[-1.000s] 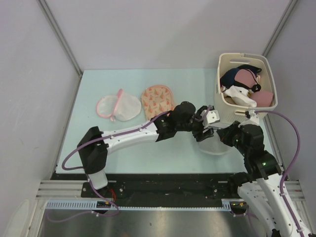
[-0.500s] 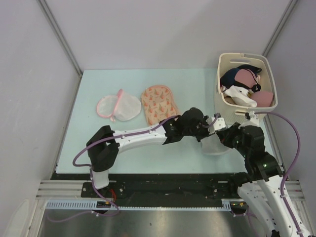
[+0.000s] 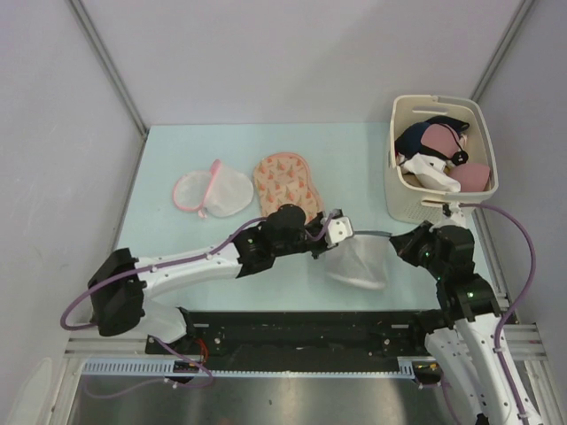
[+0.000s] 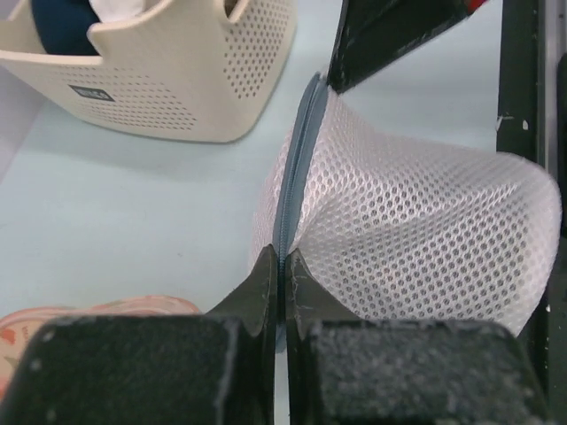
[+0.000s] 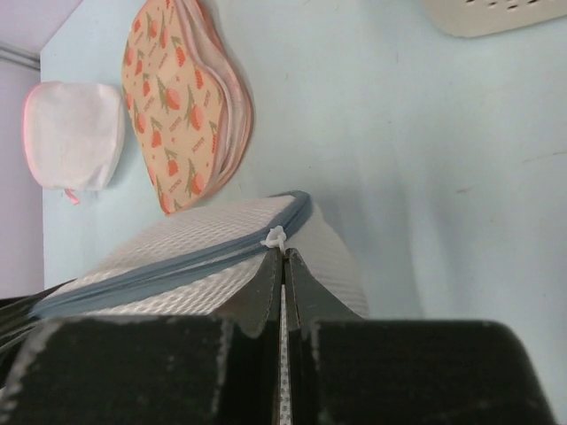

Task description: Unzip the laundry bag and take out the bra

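White mesh laundry bag (image 3: 359,261) near-right, strung between arms. Left gripper (image 4: 282,266) clamps grey zipper (image 4: 297,159); right gripper (image 5: 283,261) pinches white pull (image 5: 275,237). Zip looks closed, bra unseen: unzipping and removal left.

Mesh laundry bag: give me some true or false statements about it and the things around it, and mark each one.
1. Both the left gripper and the right gripper are shut on the mesh laundry bag. True.
2. The mesh laundry bag sits inside the basket. False: it is outside, held between the two grippers in front of the basket.
3. The basket holds clothing. True: dark, pink and white garments show in it.
4. The peach-patterned pouch lies to the right of the basket. False: it lies to the left of the basket, beside a pink-trimmed white bag.
5. The bag's zipper is grey-blue. True.
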Tool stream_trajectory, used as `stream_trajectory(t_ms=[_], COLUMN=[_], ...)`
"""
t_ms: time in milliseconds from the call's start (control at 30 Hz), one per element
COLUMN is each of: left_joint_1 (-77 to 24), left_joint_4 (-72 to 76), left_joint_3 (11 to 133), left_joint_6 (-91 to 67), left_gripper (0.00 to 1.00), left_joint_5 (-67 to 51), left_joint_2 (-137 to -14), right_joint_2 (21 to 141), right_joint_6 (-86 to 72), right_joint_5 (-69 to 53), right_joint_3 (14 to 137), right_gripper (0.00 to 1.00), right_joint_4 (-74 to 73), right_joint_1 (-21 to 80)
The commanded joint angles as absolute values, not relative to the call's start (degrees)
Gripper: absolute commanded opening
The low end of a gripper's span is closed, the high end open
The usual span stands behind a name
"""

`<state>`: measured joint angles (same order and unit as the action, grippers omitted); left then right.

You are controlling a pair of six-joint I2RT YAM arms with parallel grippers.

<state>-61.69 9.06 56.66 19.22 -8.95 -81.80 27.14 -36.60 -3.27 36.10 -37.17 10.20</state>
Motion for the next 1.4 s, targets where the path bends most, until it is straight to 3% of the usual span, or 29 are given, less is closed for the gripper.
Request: stream_trajectory(t_ms=[0, 167, 367, 567, 800, 900, 933, 967, 1033, 1200, 1367], left_joint_1=[-60.2, -59.2, -58.7, -58.2, -57.7, -57.6, -57.6, -57.6, -57.6, -58.6, -64.2], left_joint_4=[14.1, 18.2, 19.6, 18.7, 15.5, 13.5, 11.6, 10.7, 8.7, 8.0, 3.6], left_joint_3=[53.4, 51.6, 50.4, 49.8, 50.1, 53.2, 54.1, 56.1, 57.7, 62.3, 68.5], left_joint_6=[17.5, 13.9, 10.4, 10.3, 13.3, 12.7, 12.2, 12.2, 12.1, 10.7, 13.5], left_gripper=[0.01, 0.00, 0.00, 0.00, 0.00, 0.57, 0.85, 0.93, 0.99, 0.97, 0.97], left_joint_5=[-9.0, -12.3, -12.7, -11.6, -9.1, -9.9, -10.4, -10.6, -11.1, -14.9, -8.5], left_joint_2=[-76.0, -71.9, -69.9, -69.3, -72.3, -75.0, -75.5, -76.1, -77.2, -79.1, -86.1], right_joint_2=[32.2, 37.8, 47.3, 45.3, 28.7, 26.0, 25.9, 26.1, 25.8, 23.5, 24.5], right_joint_6=[-38.0, -39.9, -42.3, -40.3, -39.9, -40.2, -40.3, -40.9, -41.0, -40.7, -41.0], right_joint_5=[-2.4, -4.0, -9.3, -8.4, -5.9, -7.3, -7.8, -8.5, -8.8, -6.3, -6.3], right_joint_3=[29.5, 19.6, 15.9, 18.5, 22.2, 23.5, 23.9, 24.2, 24.5, 25.2, 25.9], right_gripper=[0.00, 0.00, 0.00, 0.00, 0.00, 0.00, 0.00, 0.00, 0.00, 0.00, 0.00], right_joint_4=[-27.1, -12.3, 1.4, -2.9, -16.1, -19.6, -20.3, -21.9, -23.1, -25.7, -25.8], right_joint_1=[8.4, 8.2, 8.2, 8.2, 8.1, 8.2, 8.3, 8.4, 9.4, 11.7, 12.2])
